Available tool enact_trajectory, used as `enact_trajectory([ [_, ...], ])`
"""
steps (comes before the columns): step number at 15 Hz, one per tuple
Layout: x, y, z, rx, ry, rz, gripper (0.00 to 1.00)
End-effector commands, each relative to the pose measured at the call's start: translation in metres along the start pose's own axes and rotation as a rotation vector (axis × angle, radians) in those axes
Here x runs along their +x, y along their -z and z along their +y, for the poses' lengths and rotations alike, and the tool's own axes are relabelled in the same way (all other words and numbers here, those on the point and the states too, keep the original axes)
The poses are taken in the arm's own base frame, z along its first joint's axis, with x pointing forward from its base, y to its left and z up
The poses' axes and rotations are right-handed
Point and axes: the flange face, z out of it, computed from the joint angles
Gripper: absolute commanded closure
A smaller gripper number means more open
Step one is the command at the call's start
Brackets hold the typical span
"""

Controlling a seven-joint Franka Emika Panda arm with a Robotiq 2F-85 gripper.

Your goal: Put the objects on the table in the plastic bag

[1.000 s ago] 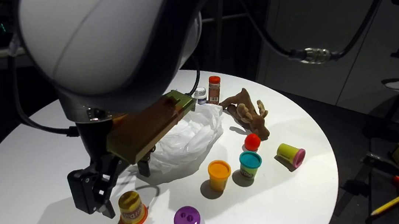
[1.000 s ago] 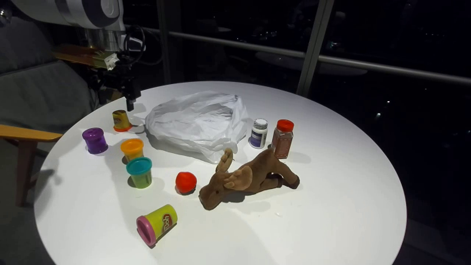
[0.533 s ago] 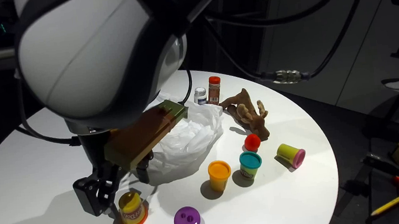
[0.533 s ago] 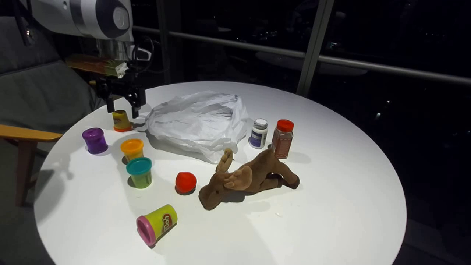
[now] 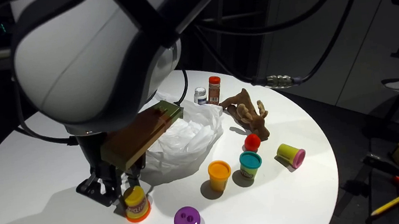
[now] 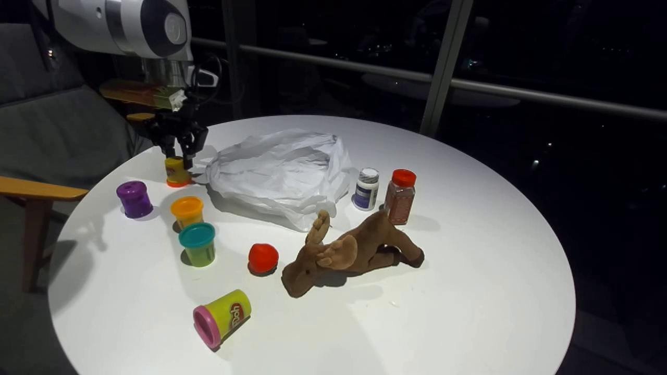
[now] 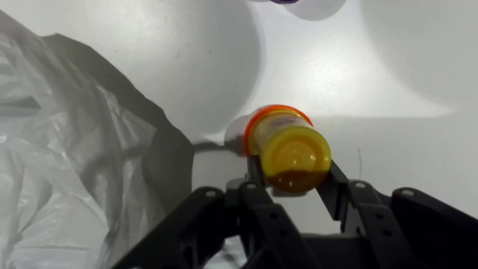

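Yellow tub pinched: firm the hold, then lift straight

The tub stands upside down, its orange lid underneath and apparently resting on the table. In an exterior view it sits just in from the upper-left stretch of the table's rim. Above it hangs the gripper, jaws narrowed to the tub's width with one of the fingers against each side; they look to have hold of it, how firmly cannot be told.

Near the tub, across a strip of bare tabletop, lies the plastic bag, wrinkled and spread, its mouth seemingly facing up. Also near the rim is the purple tub; the orange tub stands farther in. Both look far enough off to leave the lift free.

Let the grip settle before raising anything, and go straight up: a sideways drag could work the lid loose, being lowest. Rise past the bag's raised edge before crossing, since such thin film would probably snag on lid or fingertips. Release low over the middle of the bag, so its light walls stay put and the tub does not bounce out.
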Motion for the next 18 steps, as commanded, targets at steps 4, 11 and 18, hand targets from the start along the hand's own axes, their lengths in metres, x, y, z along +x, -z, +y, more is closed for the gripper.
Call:
enact_trajectory([
  [4,0.002,0.074,-0.004,-0.026,-0.018,0.034,0.84],
  [11,0.003,0.171,0.070,-0.081,-0.170,0.156,0.84],
  [18,0.018,0.137,0.165,-0.096,-0.287,0.116,0.84],
])
